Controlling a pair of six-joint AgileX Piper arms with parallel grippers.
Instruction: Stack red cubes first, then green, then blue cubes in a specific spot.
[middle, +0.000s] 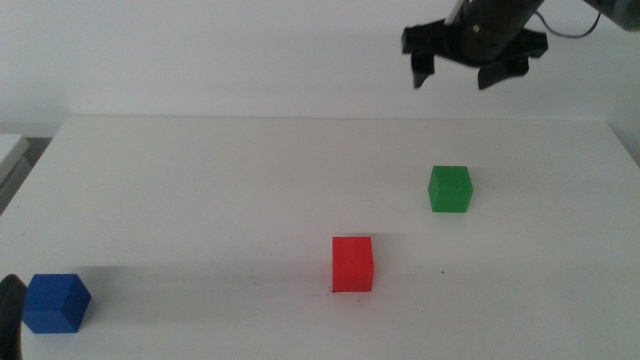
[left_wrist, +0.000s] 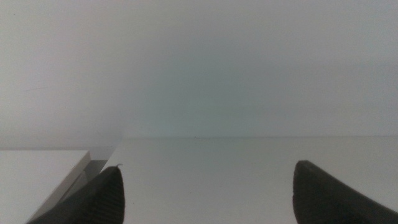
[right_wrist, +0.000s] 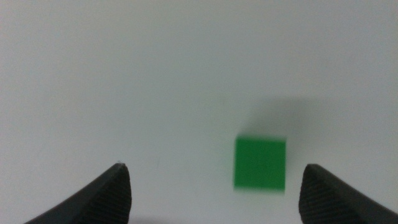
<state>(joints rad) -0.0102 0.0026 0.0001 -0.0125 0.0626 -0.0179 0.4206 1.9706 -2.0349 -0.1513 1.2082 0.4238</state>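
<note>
The red cube (middle: 352, 263) sits on the white table, near the middle front. Right of it and farther back stands the green cube (middle: 450, 188), which also shows in the right wrist view as a green cube (right_wrist: 260, 163) below the jaws. My right gripper (middle: 466, 70) hangs open high above the green cube, holding nothing. The blue cube (middle: 56, 302) rests at the front left corner. My left gripper (left_wrist: 208, 190) is open and empty, with a dark bit of that arm (middle: 8, 315) at the picture's bottom left beside the blue cube.
The white table (middle: 220, 190) ends at a far edge against a pale wall. In the left wrist view a table edge (left_wrist: 84, 163) and a gap appear beside the left jaw. A few tiny dark specks lie near the red cube.
</note>
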